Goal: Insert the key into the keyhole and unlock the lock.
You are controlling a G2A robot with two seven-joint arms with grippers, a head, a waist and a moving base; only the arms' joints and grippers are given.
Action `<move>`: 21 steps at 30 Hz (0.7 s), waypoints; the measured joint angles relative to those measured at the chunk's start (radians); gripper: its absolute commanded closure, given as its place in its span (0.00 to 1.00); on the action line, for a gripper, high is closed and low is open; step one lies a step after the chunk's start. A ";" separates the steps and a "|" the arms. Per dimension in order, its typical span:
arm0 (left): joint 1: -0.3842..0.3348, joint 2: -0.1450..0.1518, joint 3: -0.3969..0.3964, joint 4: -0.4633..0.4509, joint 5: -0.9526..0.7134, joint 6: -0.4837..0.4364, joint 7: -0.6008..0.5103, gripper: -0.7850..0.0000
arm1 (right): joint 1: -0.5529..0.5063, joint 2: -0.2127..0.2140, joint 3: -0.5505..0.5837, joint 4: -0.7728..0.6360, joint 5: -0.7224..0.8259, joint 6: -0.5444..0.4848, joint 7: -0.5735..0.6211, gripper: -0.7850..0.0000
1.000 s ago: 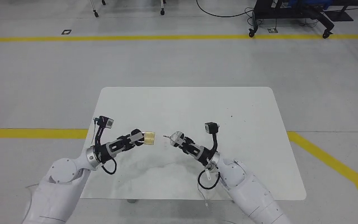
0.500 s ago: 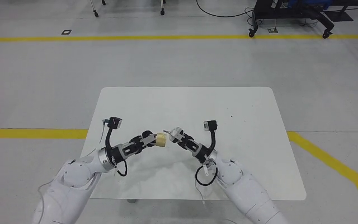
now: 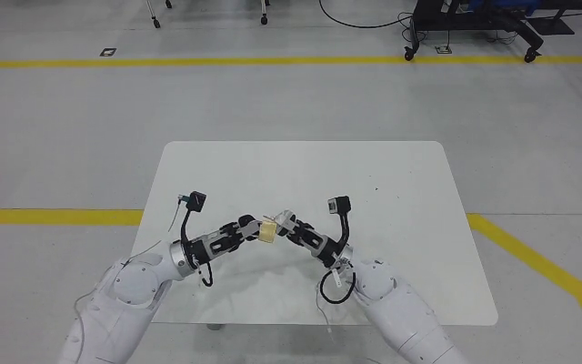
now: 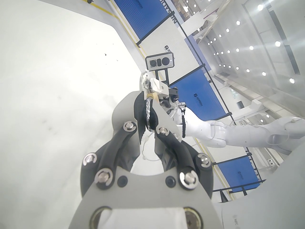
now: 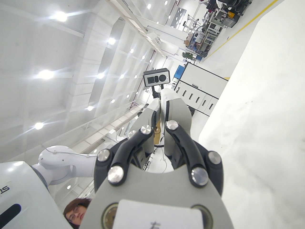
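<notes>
A small brass padlock (image 3: 267, 232) is held above the white table (image 3: 391, 182), near its front middle. My left gripper (image 3: 251, 226) is shut on it. In the left wrist view the lock's braided shackle (image 4: 148, 113) sits between the dark pads, and a brass corner (image 4: 152, 95) shows past my left gripper (image 4: 146, 100). My right gripper (image 3: 285, 221) is shut and its tip meets the padlock's face from the other side. The key is hidden between its fingers. In the right wrist view, my right gripper (image 5: 161, 101) points at the left arm's wrist camera (image 5: 156, 78).
The bare table (image 4: 47, 72) spreads wide to the back and to both sides of the two grippers. Small dark specks (image 3: 376, 190) mark it at the right rear. Yellow floor lines (image 3: 273, 62) run beyond the table.
My left arm has carried the padlock to the right, from apart to against the right gripper's tip. The right gripper has shifted slightly toward it, and the key tip is now hidden.
</notes>
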 measured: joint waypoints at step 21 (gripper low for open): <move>-0.033 -0.001 0.026 0.042 -0.064 -0.015 -0.099 1.00 | -0.020 -0.011 0.037 -0.011 -0.034 0.017 -0.007 1.00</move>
